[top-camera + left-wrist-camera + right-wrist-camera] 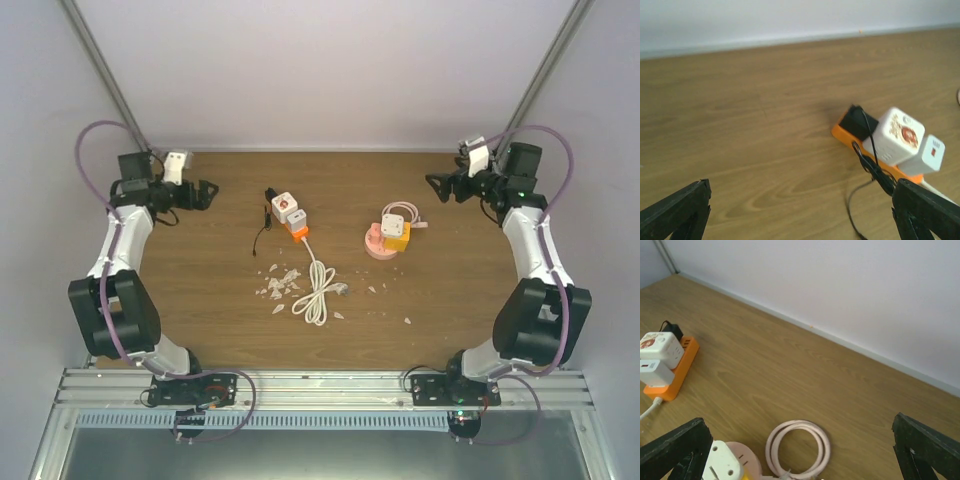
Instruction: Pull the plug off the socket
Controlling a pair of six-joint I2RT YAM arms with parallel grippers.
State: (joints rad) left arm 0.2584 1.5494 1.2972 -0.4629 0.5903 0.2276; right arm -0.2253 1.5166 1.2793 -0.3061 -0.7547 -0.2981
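While both arms are held at the upper corners of the overhead view, the orange power strip (297, 232) lies on the wooden table (200, 300), just left of centre. Its long axis runs diagonally from upper left to lower right. A small black plug (270, 194) sits at the strip's upper end. Below it are a white adapter with a red print (283, 203) and a plain white adapter (297, 217). A white cable (318, 290) coils away toward the bottom of the frame.

The left gripper (206, 192) is to the left of the strip at about the same height in the frame, pointing right toward it. It is the nearer of the two. In its wrist view its fingers (680, 210) sit at the bottom corners, spread wide with nothing between them, and the strip lies to the right of centre.

The right gripper (433, 183) points left from the upper right, equally wide open and empty. It is closer to a pink and yellow socket block (380, 245) carrying a white plug (393, 222). Which plug the task means is probably one on the orange strip, though this cannot be told for certain.
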